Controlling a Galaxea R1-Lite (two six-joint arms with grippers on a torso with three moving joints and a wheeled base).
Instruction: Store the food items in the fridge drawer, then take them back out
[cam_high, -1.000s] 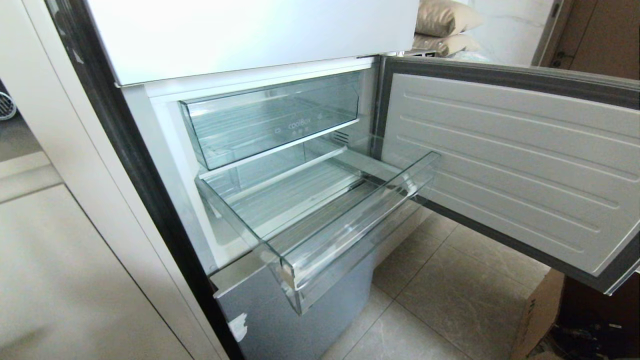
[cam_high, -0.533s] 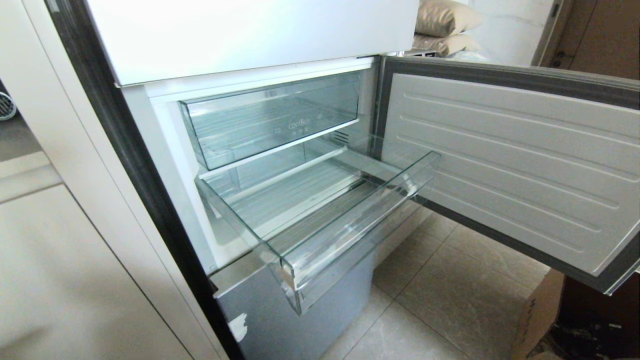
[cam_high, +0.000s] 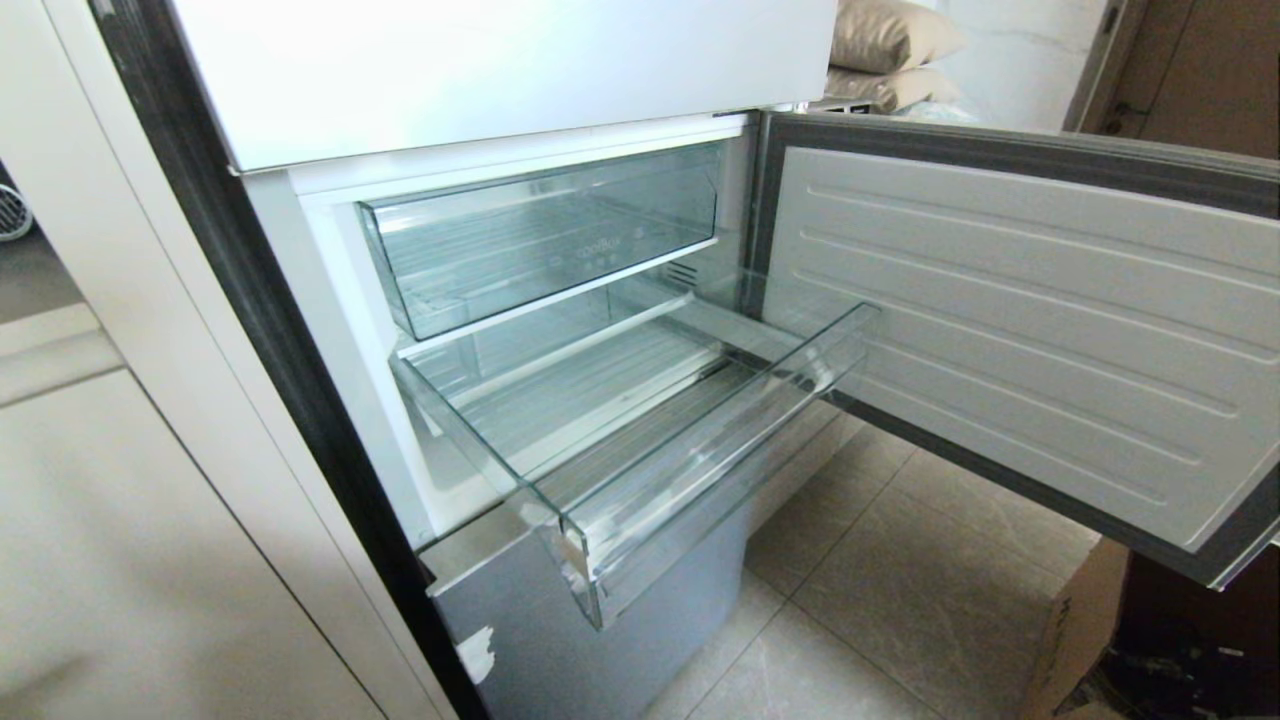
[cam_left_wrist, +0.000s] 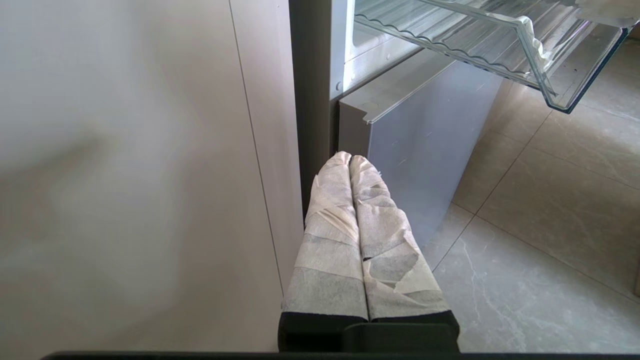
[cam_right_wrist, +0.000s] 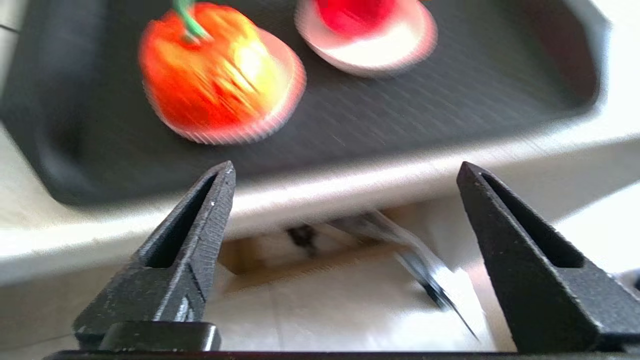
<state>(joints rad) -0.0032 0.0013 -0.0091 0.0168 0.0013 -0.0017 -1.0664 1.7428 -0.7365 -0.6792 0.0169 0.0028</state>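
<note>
Right hand (cam_right_wrist: 345, 170) spread wide and empty above a dark tray (cam_right_wrist: 350, 115); its glossy orange-red fruit (cam_right_wrist: 215, 75) looks light, slippery, best gripped across its middle. Left hand (cam_left_wrist: 350, 160) clenched.

We saw the fridge drawer (cam_high: 640, 470) pulled well out of the compartment, its thick front lip bearing white tape scraps (cam_high: 575, 560) at the near corner. Above it sat the deeper clear drawer (cam_high: 545, 235) with faint lettering, pushed in. The fridge door (cam_high: 1020, 330) stood swung open over the tiled floor (cam_high: 900, 580).
</note>
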